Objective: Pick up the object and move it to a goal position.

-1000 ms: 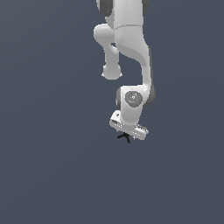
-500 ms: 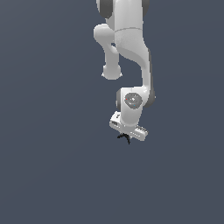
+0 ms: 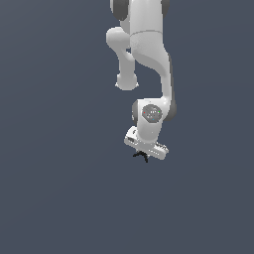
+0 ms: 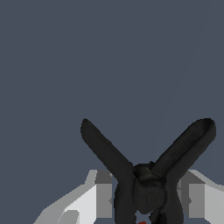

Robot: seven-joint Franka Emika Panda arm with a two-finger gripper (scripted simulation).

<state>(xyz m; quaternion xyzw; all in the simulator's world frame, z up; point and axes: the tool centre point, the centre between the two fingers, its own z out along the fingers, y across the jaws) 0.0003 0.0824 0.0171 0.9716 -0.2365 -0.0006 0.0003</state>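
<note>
The object (image 4: 148,183) is a small black thing with two long splayed prongs and a speck of red at its base. In the wrist view it sits between the two white fingers (image 4: 103,197), which press against its sides. In the exterior view the object (image 3: 141,157) shows as a tiny black spindly shape poking out just under the white gripper (image 3: 144,152). The gripper (image 4: 148,199) is shut on it. I cannot tell whether the object is touching the ground or held above it.
The white arm (image 3: 149,64) comes down from the top of the exterior view to the wrist (image 3: 151,114). A plain dark grey-blue ground (image 3: 59,188) fills all of both views. No goal marker shows.
Almost nothing differs; the gripper and the black object stay at the same spot in the exterior view, with at most a slight shift.
</note>
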